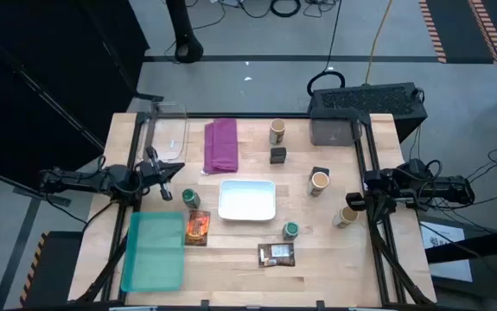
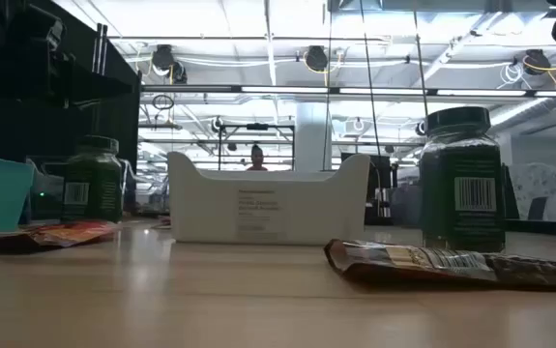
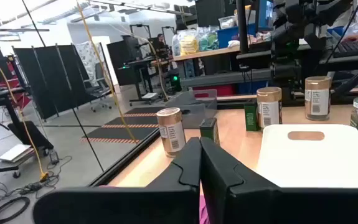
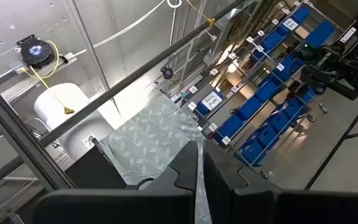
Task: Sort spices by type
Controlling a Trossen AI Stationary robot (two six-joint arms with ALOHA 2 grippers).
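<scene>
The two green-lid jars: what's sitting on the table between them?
In the high view, the white tray sits between the left green-lid jar and the right green-lid jar. The low view shows it between them too.

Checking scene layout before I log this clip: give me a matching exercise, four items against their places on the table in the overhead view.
Items:
1. purple cloth
2. teal tray
3. dark brown packet
4. white tray

Places:
A. near edge, right of the orange packet
B. table centre
C. far side, left of a tan-lidded jar
D. near left corner

Pairs: 1-C, 2-D, 3-A, 4-B
</scene>
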